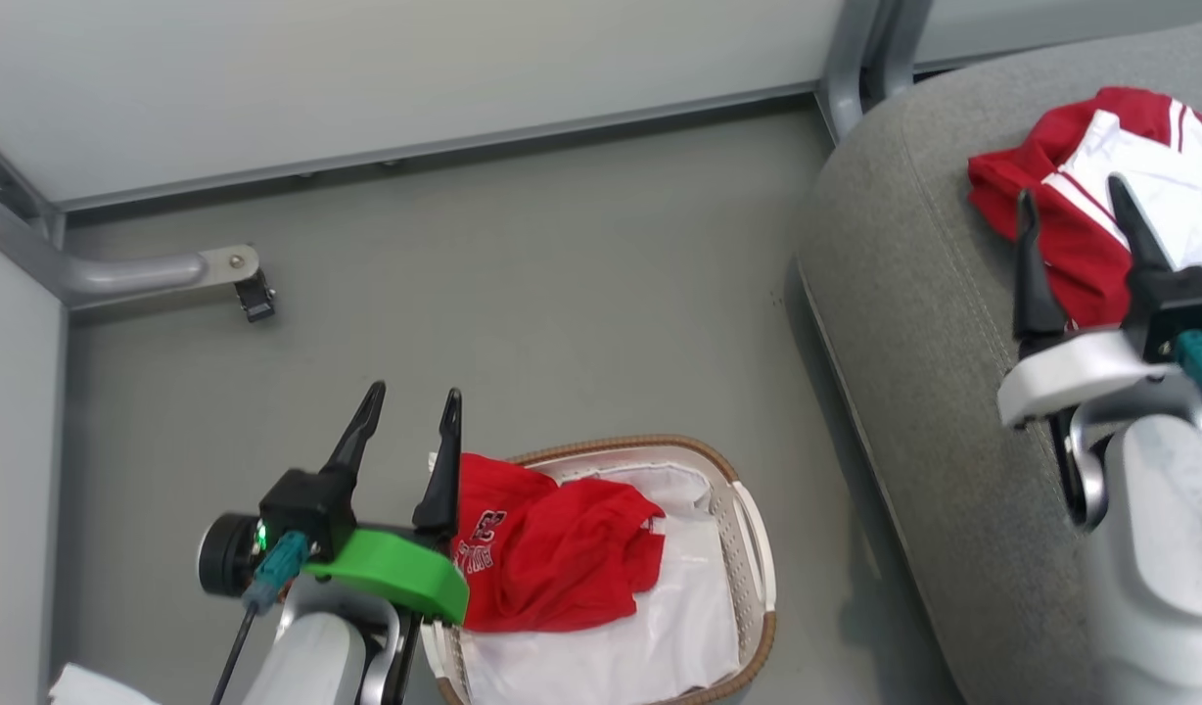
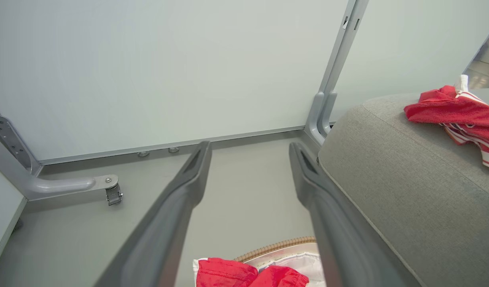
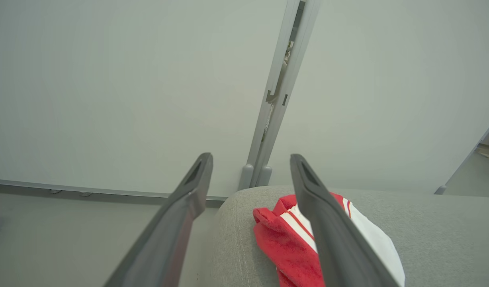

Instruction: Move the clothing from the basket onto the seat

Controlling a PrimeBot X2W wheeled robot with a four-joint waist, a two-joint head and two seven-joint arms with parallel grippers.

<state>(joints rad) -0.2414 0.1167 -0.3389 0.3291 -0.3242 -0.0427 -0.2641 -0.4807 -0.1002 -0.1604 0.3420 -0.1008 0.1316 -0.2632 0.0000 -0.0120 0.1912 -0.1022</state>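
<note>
In my head view the floor (image 1: 562,294) is plain grey and matte. Pale wall panels (image 1: 366,78) close it off from 10 to 1 o'clock, and a grey metal post (image 1: 846,59) stands where two panels meet at 1 o'clock. At 9 o'clock a grey support leg with a small dark caster (image 1: 254,299) reaches out over the floor.

The basket (image 1: 748,529) sits on the floor at 6 o'clock, with its white liner (image 1: 679,607) showing. The "BULLS 23" jersey (image 1: 562,558) lies crumpled in its left half and spills over the rim. My left gripper (image 1: 414,392) hangs at 7 o'clock just beside that rim. Its fingers are spread well apart and have hold of nothing.

The seat (image 1: 934,343) takes up the 3 o'clock side, a grey weave with a stitched seam along its rounded edge. The red-and-white garment (image 1: 1086,245) lies on it at 2 o'clock. My right gripper (image 1: 1071,191) is over that garment with its fingers wide apart and nothing clamped between them. I cannot tell whether the tips touch the cloth.
</note>
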